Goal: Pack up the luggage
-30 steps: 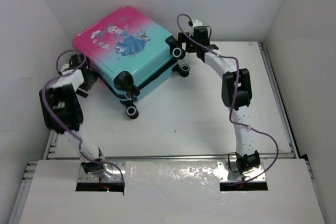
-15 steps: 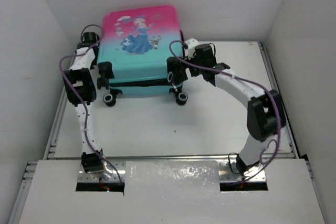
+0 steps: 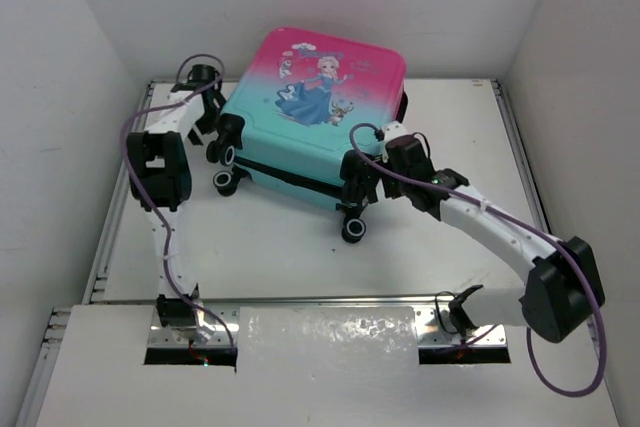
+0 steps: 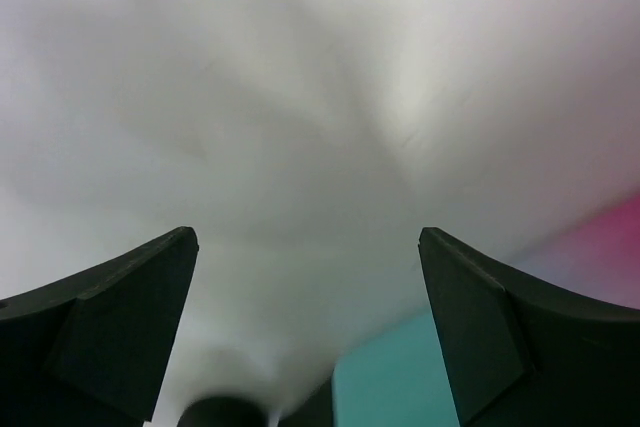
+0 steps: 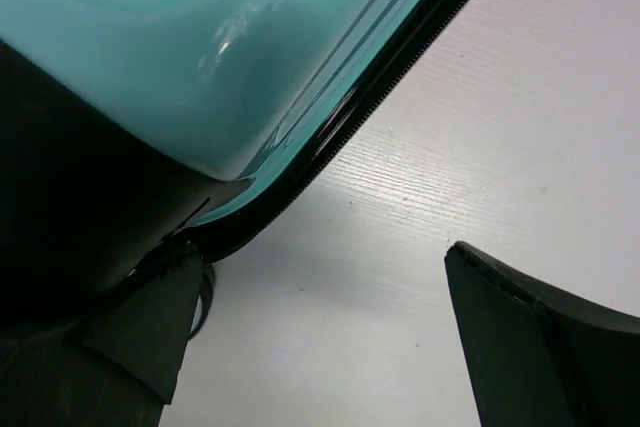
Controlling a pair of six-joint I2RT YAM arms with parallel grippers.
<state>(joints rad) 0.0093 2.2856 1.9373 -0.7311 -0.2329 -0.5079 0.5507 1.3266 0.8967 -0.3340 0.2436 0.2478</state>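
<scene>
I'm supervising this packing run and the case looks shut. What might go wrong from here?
The right fingers, open, sit at the near corner of the luggage by a wheel; closing or pushing there may snag the wheel housing.
The left fingers, open at the left wheel corner, hold nothing, so the shut luggage may skid on the table instead of opening.
</scene>
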